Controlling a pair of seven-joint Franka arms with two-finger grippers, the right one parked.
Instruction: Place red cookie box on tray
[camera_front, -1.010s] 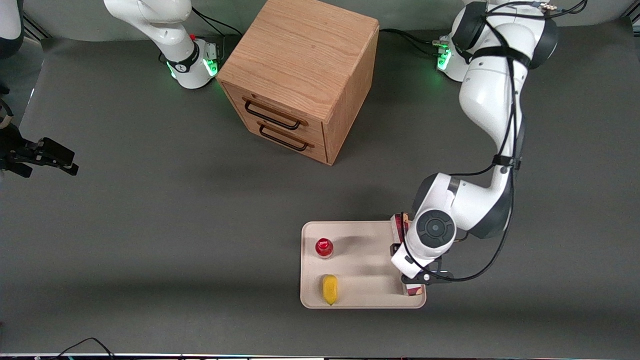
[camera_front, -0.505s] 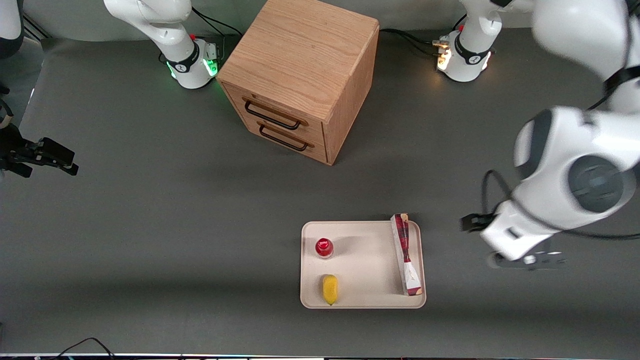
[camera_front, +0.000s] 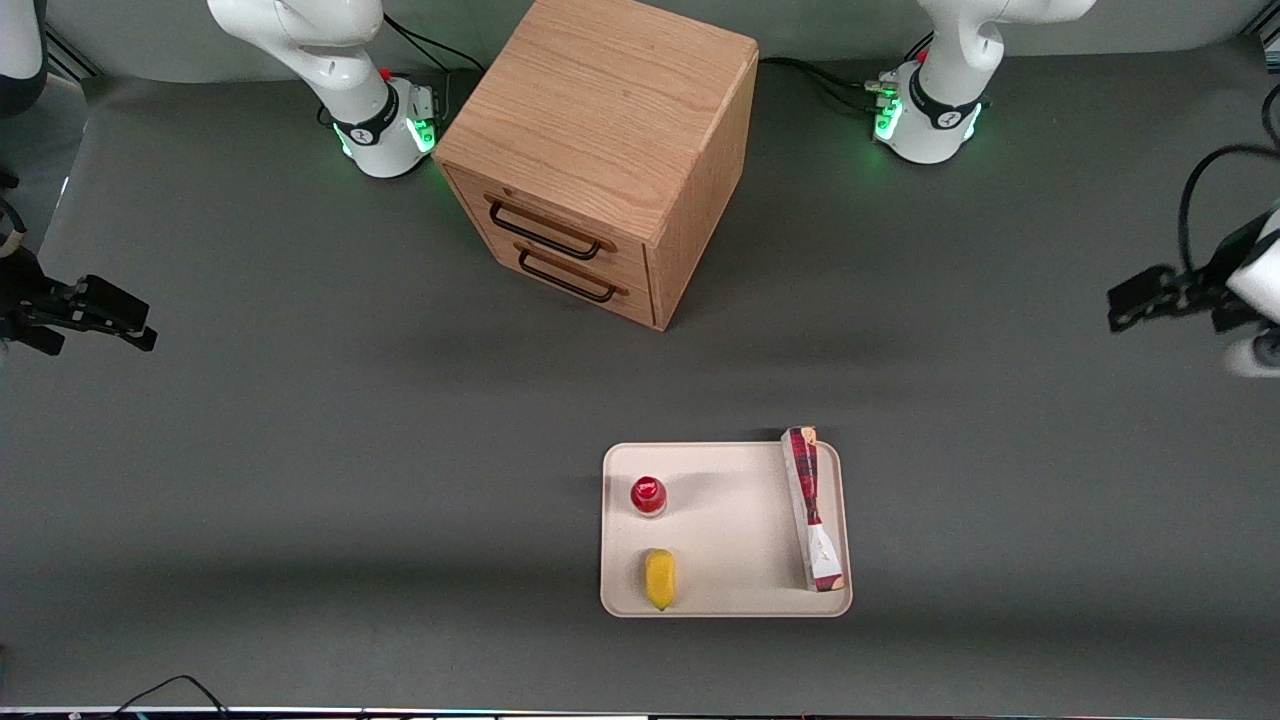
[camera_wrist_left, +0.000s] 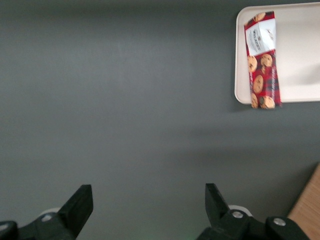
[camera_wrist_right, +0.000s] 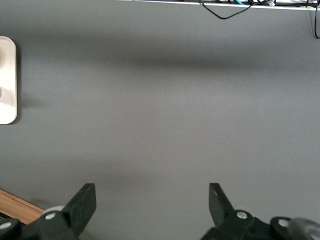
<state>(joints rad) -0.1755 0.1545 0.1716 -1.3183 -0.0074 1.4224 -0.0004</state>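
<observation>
Red-and-dark patterned cookie box (camera_front: 813, 508), cream-white tray (camera_front: 725, 530), black tool (camera_wrist_left: 146, 210)

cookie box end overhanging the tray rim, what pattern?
Red plaid with cookie pictures; clearest in left wrist view.

Dark grey table (camera_front: 300, 450), evenly lit.
Wooden cabinet (camera_front: 600, 150) with 2 drawers stands on it; black cables (camera_front: 820, 80) trail beside it.

The red cookie box (camera_front: 812, 510) lies flat along the cream tray (camera_front: 725, 530), one patterned end poking slightly over the rim; end effector (camera_wrist_left: 147, 210) well apart, fingers spread.
</observation>
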